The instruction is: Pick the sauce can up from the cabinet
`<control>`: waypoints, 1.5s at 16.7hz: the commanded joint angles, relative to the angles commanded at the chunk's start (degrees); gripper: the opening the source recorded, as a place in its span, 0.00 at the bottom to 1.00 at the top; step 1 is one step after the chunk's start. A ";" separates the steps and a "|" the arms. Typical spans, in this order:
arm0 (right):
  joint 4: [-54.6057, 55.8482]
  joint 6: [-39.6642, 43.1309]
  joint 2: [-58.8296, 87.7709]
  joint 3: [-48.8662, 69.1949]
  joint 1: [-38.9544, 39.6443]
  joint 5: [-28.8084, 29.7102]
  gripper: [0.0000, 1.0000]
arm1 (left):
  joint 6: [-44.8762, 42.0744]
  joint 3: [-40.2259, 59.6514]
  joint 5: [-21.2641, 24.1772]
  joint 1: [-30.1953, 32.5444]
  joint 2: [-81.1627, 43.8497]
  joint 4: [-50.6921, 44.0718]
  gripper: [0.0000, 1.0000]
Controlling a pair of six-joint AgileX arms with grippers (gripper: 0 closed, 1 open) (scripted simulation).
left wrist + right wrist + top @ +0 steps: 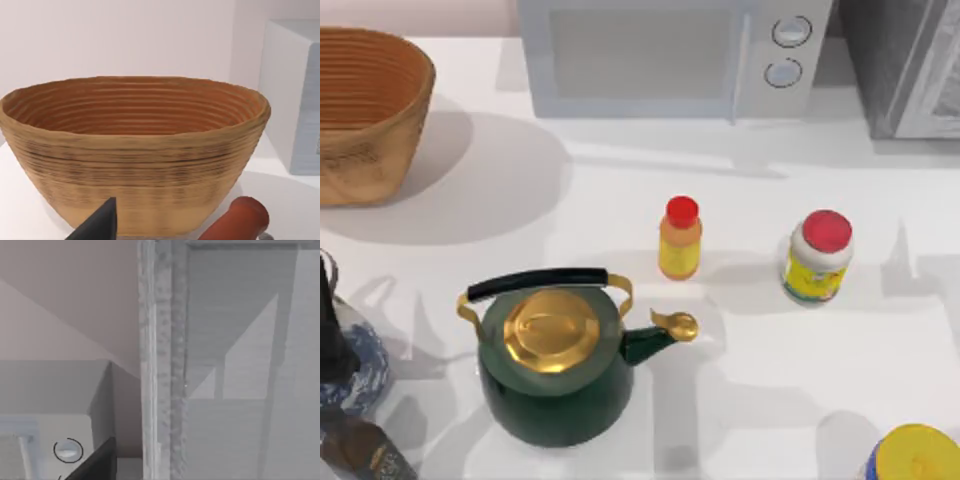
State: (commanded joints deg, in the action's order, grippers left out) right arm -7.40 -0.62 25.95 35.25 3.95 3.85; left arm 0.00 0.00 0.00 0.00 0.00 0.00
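The sauce can is out of view. The cabinet point(905, 70) stands at the table's back right corner, a dark-grey box with a pale door panel. In the right wrist view the cabinet point(225, 365) looms close, its door edge running upright. A dark part of my right gripper point(95, 465) shows in front of it, beside the microwave. My left arm point(328, 330) is parked at the table's left edge. In the left wrist view, the left gripper point(100, 225) faces the basket.
A white microwave point(670, 55) sits at the back, left of the cabinet. A woven basket point(365, 110) is back left. A green kettle point(555, 365), a yellow bottle point(680, 240), a red-capped jar point(817, 257) and a yellow-topped container point(915, 455) stand on the table.
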 joint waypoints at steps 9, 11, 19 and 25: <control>-10.11 -0.59 33.93 45.99 4.84 5.17 1.00 | 0.00 0.00 0.00 0.00 0.00 0.00 1.00; -12.45 -0.51 40.23 53.70 5.59 6.06 1.00 | 0.00 0.00 0.00 0.00 0.00 0.00 1.00; -16.52 -0.28 50.10 64.55 6.63 7.42 1.00 | 0.00 0.00 0.00 0.00 0.00 0.00 1.00; -16.11 -0.22 54.07 68.52 7.29 7.81 1.00 | 0.00 0.00 0.00 0.00 0.00 0.00 1.00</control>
State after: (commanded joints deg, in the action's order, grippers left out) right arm -23.51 -0.84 80.02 103.77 11.24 11.66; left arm 0.00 0.00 0.00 0.00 0.00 0.00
